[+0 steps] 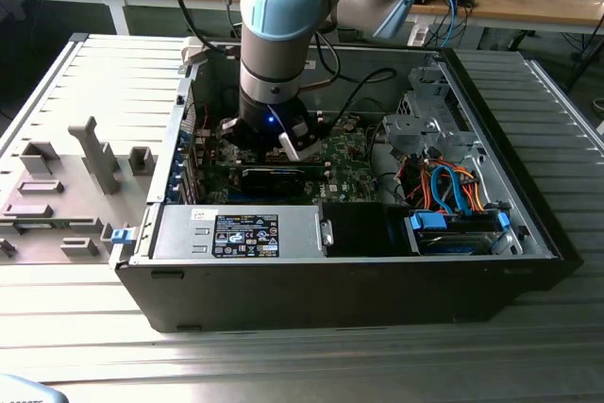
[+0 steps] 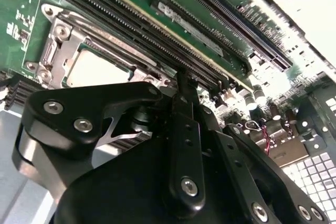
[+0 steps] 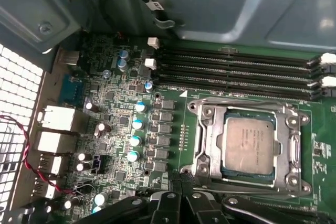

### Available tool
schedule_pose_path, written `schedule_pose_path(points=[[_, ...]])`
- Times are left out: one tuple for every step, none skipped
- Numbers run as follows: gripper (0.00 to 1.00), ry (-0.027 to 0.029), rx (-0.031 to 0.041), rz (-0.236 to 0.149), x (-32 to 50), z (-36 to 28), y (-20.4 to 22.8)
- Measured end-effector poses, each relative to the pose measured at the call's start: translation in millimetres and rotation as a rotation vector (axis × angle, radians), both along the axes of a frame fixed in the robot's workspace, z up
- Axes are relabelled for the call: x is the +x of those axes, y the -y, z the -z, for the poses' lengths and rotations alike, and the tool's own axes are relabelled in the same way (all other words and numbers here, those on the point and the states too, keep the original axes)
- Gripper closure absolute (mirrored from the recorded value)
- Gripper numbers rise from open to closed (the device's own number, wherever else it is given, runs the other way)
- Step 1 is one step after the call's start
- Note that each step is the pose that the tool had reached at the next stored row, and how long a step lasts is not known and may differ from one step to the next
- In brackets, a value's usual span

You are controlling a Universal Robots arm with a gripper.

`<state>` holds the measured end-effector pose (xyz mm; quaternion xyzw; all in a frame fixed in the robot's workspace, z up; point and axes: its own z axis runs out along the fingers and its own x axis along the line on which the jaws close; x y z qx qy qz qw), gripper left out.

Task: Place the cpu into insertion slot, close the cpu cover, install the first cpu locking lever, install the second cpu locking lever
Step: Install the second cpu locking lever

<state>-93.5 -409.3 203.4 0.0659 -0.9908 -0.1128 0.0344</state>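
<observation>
In the first wrist view the cpu [image 3: 248, 144], a dull silver square chip, lies flat in the insertion slot, which is hidden beneath it on the green motherboard [image 3: 118, 145]. The cpu cover [image 3: 209, 141], a silver frame with a square window, lies down flat around the chip. Thin metal rods run along two sides of the frame. The second wrist view shows the same cpu [image 2: 97, 69] and cpu cover [image 2: 55, 48]. My gripper [image 2: 182, 80] is shut and holds nothing, its tip close beside the socket over the memory slots. It reaches into the case in the exterior view [image 1: 288, 146].
Long black memory slots [image 3: 236, 66] run next to the socket. Capacitors [image 3: 136, 124] and rear ports [image 3: 55, 142] stand on the board. The open case holds a power supply [image 1: 236, 233] and a drive cage with orange and blue cables [image 1: 453, 186]. A grey fixture tray [image 1: 66, 186] lies outside.
</observation>
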Motion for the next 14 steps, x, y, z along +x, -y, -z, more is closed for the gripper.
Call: schedule_pose_path(points=[[0.89,0.0000,0.0019,-0.009,0.1,0.2,-0.8],[0.89,0.0001,0.0040,-0.014,0.0,0.5,-1.2],[0.89,0.0001,0.0065,-0.020,0.0,0.8,-1.8],[0.89,0.0001,0.0081,-0.024,0.0,1.1,-2.2],[0.89,-0.0001,0.0095,-0.027,0.0,1.4,-2.5],[0.89,0.0000,0.0112,-0.031,0.0,1.9,-3.0],[0.89,0.0000,0.0132,-0.035,0.1,2.6,-3.6],[0.89,0.0001,0.0143,-0.037,0.1,3.2,-3.7],[0.89,0.0001,0.0154,-0.039,0.1,3.8,-3.9],[0.89,0.0002,0.0159,-0.040,0.2,4.5,-3.9],[0.89,0.0000,0.0160,-0.042,0.3,5.4,-3.8],[0.89,-0.0001,0.0167,-0.044,0.5,6.2,-3.8],[0.89,-0.0001,0.0166,-0.044,0.5,6.3,-3.8],[0.89,-0.0002,0.0161,-0.045,0.6,6.3,-3.8]])
